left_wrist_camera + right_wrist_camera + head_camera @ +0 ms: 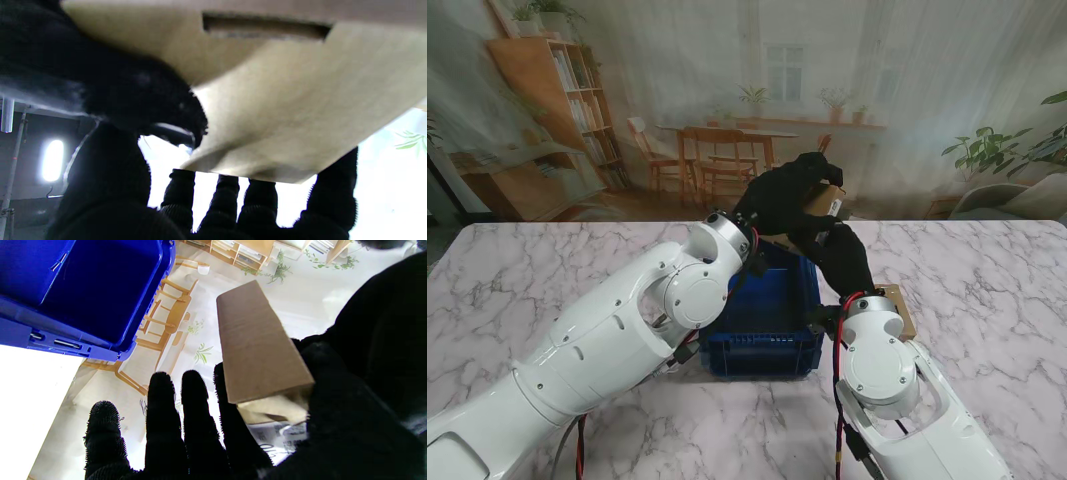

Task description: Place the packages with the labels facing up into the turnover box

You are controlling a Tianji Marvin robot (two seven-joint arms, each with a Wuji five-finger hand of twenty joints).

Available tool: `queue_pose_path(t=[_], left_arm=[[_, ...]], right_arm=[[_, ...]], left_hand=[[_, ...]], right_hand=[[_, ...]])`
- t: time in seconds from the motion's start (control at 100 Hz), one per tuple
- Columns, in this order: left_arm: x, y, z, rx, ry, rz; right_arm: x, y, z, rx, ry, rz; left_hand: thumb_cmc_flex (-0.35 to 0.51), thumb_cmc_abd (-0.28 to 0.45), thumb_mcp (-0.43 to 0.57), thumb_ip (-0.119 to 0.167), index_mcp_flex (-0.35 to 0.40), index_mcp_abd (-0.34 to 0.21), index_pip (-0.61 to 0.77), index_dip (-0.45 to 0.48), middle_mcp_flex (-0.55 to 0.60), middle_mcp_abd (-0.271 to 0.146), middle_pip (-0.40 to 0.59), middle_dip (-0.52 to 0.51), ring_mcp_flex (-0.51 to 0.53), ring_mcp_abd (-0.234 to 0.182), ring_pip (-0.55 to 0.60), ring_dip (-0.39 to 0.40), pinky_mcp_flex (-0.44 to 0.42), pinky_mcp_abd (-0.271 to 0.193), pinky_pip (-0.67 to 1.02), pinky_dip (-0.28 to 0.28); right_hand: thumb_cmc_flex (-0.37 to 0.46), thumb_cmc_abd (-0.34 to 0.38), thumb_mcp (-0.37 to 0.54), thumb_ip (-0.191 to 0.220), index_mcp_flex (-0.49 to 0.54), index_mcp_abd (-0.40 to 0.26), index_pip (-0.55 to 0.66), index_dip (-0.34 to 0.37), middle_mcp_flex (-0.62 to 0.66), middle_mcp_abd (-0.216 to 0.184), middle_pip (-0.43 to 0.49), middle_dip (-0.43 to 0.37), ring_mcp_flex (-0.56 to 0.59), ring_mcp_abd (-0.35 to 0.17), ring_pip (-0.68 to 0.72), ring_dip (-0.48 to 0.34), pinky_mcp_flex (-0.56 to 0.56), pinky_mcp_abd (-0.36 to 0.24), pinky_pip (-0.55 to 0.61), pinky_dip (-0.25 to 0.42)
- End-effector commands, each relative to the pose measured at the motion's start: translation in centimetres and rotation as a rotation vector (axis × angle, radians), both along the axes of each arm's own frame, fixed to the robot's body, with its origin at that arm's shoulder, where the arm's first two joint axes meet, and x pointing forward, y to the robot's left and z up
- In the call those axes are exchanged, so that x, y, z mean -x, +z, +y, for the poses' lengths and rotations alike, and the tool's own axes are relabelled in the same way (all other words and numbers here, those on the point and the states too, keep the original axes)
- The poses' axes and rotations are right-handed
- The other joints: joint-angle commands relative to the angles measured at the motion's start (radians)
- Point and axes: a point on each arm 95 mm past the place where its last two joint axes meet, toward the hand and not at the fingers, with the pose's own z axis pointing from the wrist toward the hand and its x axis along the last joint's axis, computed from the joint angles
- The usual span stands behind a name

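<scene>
Cardboard package (pixel 825 203) is gripped by both robot hands, held up over far right corner of blue turnover box (pixel 762 320) on table (pixel 527 270). Left robot hand (pixel 787 195) is wrapped round its top; right robot hand (pixel 837 255) is pressed on from under w/ fingers (pixel 193 420) fairly straight.

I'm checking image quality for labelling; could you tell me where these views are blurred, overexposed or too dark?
Left wrist view: the cardboard package is close and soft with blur, and the background behind the fingers is blown out white. Right wrist view: the table by the blue turnover box is overexposed and the gloved hands lack detail. Stand view: evenly lit and sharp.
</scene>
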Motion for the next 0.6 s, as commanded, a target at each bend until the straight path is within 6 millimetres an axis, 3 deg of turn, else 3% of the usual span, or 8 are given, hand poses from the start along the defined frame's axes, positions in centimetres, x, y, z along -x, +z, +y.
queue_pose_path(t=[0.0,0.09,0.19,0.33,0.36,0.59], left_arm=[[0.2,-0.5,-0.2,-0.006,-0.015,0.015],[0.3,-0.5,-0.1,-0.014,-0.023,0.011],[0.4,-0.4,0.3,-0.014,-0.033,0.010],[0.6,0.0,1.1,-0.028,-0.034,0.006],[0.6,0.1,1.4,-0.028,-0.033,0.007],[0.2,1.3,3.9,-0.080,-0.015,0.015]], right_arm=[[0.1,0.0,0.1,-0.006,-0.015,0.011],[0.1,0.0,0.0,-0.014,-0.027,0.021],[0.1,-0.1,-0.2,-0.010,-0.038,0.022],[0.1,-0.1,-0.6,0.012,-0.057,0.012],[0.1,-0.1,-0.6,0.021,-0.059,0.009],[-0.5,-0.1,-1.4,0.152,-0.031,0.002]], left_hand=[[0.220,0.132,0.230,0.058,0.014,0.015,-0.048,-0.019,0.007,0.012,-0.019,-0.020,0.035,-0.020,0.094,0.025,0.072,-0.683,0.285,0.125],[0.202,0.189,0.004,0.011,0.026,0.055,-0.156,-0.149,-0.005,0.026,-0.063,-0.066,0.027,-0.013,0.068,-0.002,0.066,-0.669,0.265,0.143],[0.148,0.236,-0.127,-0.033,0.025,0.075,-0.261,-0.244,-0.034,0.032,-0.170,-0.187,0.008,0.009,0.001,-0.087,0.030,-0.611,0.219,0.135],[0.070,0.288,-0.148,-0.067,0.023,0.086,-0.373,-0.300,-0.021,0.020,-0.276,-0.314,0.003,0.055,-0.087,-0.233,-0.013,-0.477,0.113,0.075],[0.062,0.296,-0.150,-0.069,0.023,0.090,-0.387,-0.306,-0.013,0.020,-0.286,-0.323,-0.001,0.062,-0.097,-0.251,-0.021,-0.468,0.099,0.064],[0.020,0.338,-0.160,-0.077,0.021,0.111,-0.446,-0.337,0.040,0.045,-0.324,-0.358,-0.002,0.083,-0.112,-0.309,-0.042,-0.450,0.058,0.024]], right_hand=[[0.159,0.029,0.143,-0.009,0.119,-0.135,0.158,-0.009,0.094,-0.032,0.052,0.021,0.075,-0.012,0.079,0.027,0.025,0.014,-0.009,-0.012],[0.191,0.017,0.164,-0.023,0.169,-0.139,0.162,-0.027,0.227,-0.051,0.112,0.056,0.194,-0.007,0.140,0.046,0.096,0.024,0.020,-0.008],[0.200,0.004,0.185,-0.033,0.198,-0.140,0.170,-0.038,0.283,-0.065,0.166,0.102,0.267,-0.006,0.196,0.065,0.171,0.017,0.100,0.001],[0.207,-0.008,0.204,-0.038,0.219,-0.160,0.177,-0.028,0.303,-0.070,0.184,0.130,0.290,-0.011,0.249,0.082,0.181,-0.028,0.299,-0.036],[0.209,-0.010,0.203,-0.037,0.221,-0.169,0.176,-0.023,0.305,-0.073,0.182,0.133,0.290,-0.013,0.256,0.081,0.166,-0.037,0.373,-0.102],[0.216,-0.008,0.192,-0.039,0.224,-0.210,0.176,-0.009,0.302,-0.087,0.177,0.134,0.289,-0.025,0.263,0.084,0.137,-0.067,0.504,-0.115]])
